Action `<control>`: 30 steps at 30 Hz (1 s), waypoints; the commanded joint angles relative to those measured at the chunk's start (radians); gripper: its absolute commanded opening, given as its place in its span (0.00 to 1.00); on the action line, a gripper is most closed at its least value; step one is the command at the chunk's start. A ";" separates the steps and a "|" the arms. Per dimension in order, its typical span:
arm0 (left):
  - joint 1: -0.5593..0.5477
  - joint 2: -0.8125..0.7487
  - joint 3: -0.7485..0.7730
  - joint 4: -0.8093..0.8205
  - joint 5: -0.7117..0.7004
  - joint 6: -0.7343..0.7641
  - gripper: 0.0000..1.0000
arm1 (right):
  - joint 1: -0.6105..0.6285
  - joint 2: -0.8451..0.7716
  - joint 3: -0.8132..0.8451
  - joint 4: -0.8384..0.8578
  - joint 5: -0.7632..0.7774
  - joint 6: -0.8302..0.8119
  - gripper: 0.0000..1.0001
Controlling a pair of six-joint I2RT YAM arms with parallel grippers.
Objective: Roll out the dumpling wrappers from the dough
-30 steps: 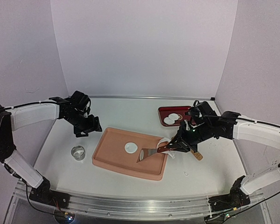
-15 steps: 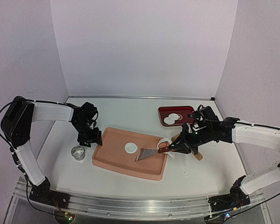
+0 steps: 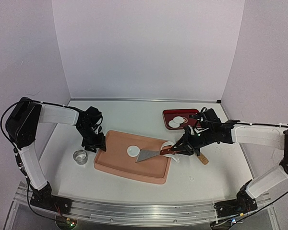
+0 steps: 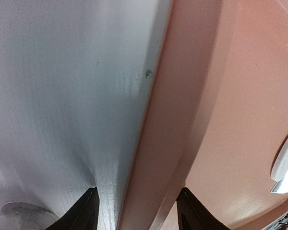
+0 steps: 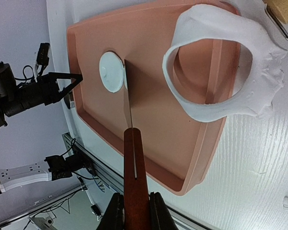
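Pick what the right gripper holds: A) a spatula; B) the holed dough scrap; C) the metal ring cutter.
A: the right gripper is shut on the handle of the spatula, whose blade reaches the round dumpling wrapper on the pink tray.

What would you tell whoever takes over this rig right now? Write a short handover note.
Left gripper: open, jaws astride the pink tray's left rim.
Right gripper: shut on the spatula, blade at the edge of the disc.
Done: finished discs in the red tray; holed dough scrap draped over the pink tray's right rim.
Left: move this disc to the red tray.
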 commanded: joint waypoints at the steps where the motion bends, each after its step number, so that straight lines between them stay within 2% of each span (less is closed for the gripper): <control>1: 0.004 0.053 0.022 0.018 0.015 0.032 0.54 | -0.012 0.088 -0.031 -0.179 0.136 -0.045 0.00; 11: 0.004 0.083 0.022 0.035 0.044 0.037 0.47 | -0.052 0.125 -0.052 -0.173 0.133 -0.090 0.00; 18: 0.004 0.093 0.015 0.054 0.074 0.037 0.40 | -0.054 0.203 -0.028 -0.087 0.110 -0.136 0.00; 30: 0.003 0.132 0.052 0.052 0.098 0.049 0.36 | -0.053 0.308 0.035 0.029 0.109 -0.172 0.00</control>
